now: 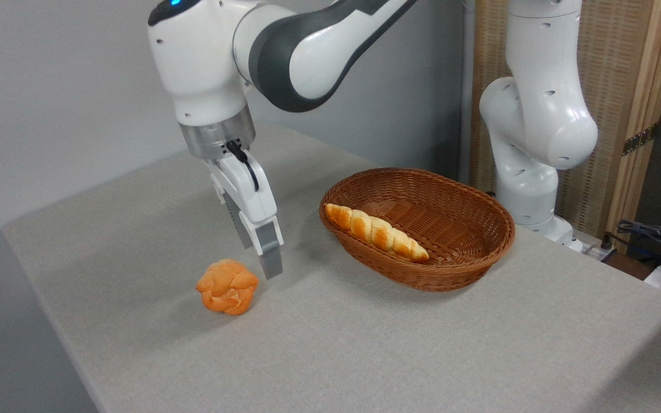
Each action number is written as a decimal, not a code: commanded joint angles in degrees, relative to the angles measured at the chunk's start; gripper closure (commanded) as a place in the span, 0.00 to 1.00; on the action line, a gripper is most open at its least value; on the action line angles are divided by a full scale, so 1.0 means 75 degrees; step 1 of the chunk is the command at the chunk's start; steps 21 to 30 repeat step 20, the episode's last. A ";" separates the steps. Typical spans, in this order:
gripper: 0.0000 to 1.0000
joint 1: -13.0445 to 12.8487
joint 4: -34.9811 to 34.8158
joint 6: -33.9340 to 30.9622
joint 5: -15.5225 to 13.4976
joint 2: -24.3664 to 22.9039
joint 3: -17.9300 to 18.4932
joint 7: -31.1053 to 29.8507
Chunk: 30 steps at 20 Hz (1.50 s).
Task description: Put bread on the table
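Plain grey wall behind, with a slatted wooden screen (623, 86) off to the right, and most of the shot is the table (365, 344) in its speckled grey-beige cloth. We figure the cloth is there for grip, so stuff doesn't skid around when it gets set down.

Next biggest is our Panda arm (284, 51), reaching over from its base at the back right and bent down toward the front left of the table. That reach makes sense to us: it puts the drop spot well clear of the basket.

The brown wicker basket (468, 252) sits right of centre, with the long twisted loaf (377, 231) lying along its near-left wall. It looks like that one's just staying put, not part of the job.

The gripper (259, 252) hangs just above the cloth, pointing down, holding nothing. From this angle the fingers overlap, but they're wide apart.

The bread (228, 286), the little knobbly orange bun, is resting on the table just left of the fingertips, not touching them. So to us the placing looks done.

Labels or writing: none we can read anywhere, just a blue light on top of the arm.
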 commanded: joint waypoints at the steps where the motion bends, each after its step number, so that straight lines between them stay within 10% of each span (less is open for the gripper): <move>1: 0.00 0.0007 0.0652 -0.0191 -0.0206 -0.0229 0.0077 -0.0274; 30: 0.00 0.0019 0.1579 -0.1211 -0.0277 -0.0311 0.0803 -0.0896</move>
